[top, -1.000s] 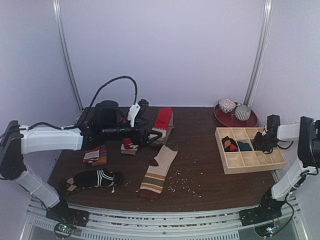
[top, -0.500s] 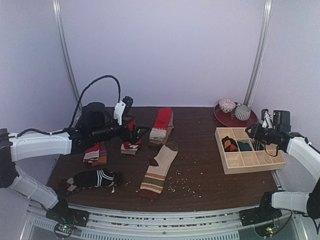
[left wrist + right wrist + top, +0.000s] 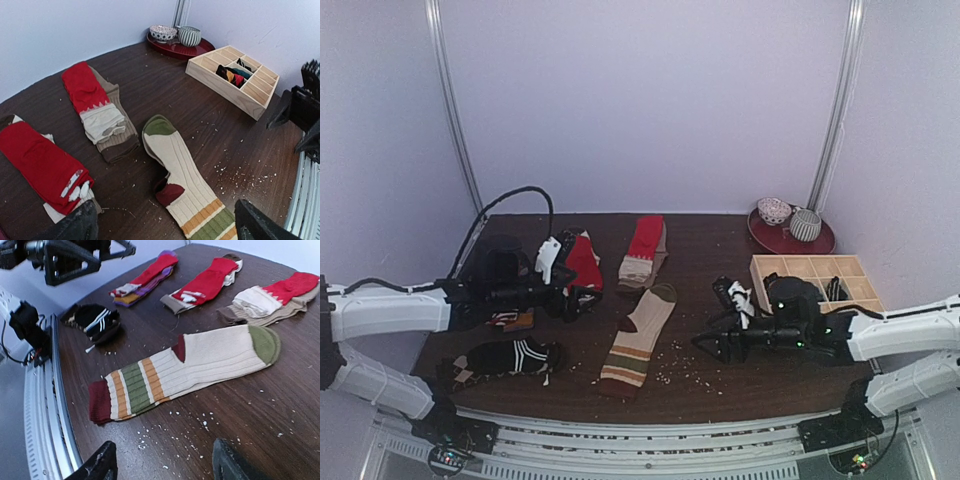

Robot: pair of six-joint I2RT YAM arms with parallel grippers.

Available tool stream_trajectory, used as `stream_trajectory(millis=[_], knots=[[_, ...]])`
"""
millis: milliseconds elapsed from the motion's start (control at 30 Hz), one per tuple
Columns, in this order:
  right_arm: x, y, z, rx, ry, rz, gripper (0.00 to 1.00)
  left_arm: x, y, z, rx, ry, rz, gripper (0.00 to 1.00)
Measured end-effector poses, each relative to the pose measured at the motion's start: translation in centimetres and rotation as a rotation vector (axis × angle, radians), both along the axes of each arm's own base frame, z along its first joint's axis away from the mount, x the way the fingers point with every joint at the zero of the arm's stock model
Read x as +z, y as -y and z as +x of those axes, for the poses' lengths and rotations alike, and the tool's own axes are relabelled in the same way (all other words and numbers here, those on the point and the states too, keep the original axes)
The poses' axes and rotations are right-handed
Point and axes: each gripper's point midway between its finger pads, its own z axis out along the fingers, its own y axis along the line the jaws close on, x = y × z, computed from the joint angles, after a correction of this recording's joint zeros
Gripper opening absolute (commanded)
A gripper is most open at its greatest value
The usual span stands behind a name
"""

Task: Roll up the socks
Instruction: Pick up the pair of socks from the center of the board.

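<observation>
Both grippers empty, aimed at the flat beige sock

The right gripper (image 3: 162,466) has its jaws apart, low beside the beige sock (image 3: 200,360), probably to begin the roll from the banded end. The left gripper (image 3: 165,225), also spread with nothing inside, faces this sock from near the red socks (image 3: 42,162). The black sock (image 3: 505,355) lies bunched. No label or writing can be read.

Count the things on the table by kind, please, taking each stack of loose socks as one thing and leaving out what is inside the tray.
Loose socks or sock stacks: 5
Wooden tray: 1
Bowls: 2
Red plate: 1
Total: 9
</observation>
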Motion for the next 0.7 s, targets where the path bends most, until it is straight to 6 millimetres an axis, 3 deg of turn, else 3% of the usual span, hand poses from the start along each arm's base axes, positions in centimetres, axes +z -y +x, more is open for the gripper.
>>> stream_trajectory(millis=[133,233,367,467,700], knots=[[-2.7,-4.8,-1.7,0.112,0.054,-0.133,0.67,-1.4,-0.6,-0.2,0.026,-0.044,0.022,0.94],[-3.3,-9.1,-3.4,0.204,0.135,-0.183,0.74,-1.9,-0.9,-0.1,0.045,-0.059,0.038,0.94],[-4.6,-13.0,-5.8,0.292,0.217,-0.219,0.75,-2.2,-1.4,-0.1,0.065,-0.058,0.048,0.94],[-6.8,-14.1,-6.9,0.326,0.248,-0.267,0.78,-2.6,-1.8,-0.3,0.075,-0.063,0.059,0.94],[-10.3,-13.8,-6.8,0.347,0.291,-0.372,0.77,-3.0,-2.4,-0.7,0.083,-0.069,0.070,0.94]])
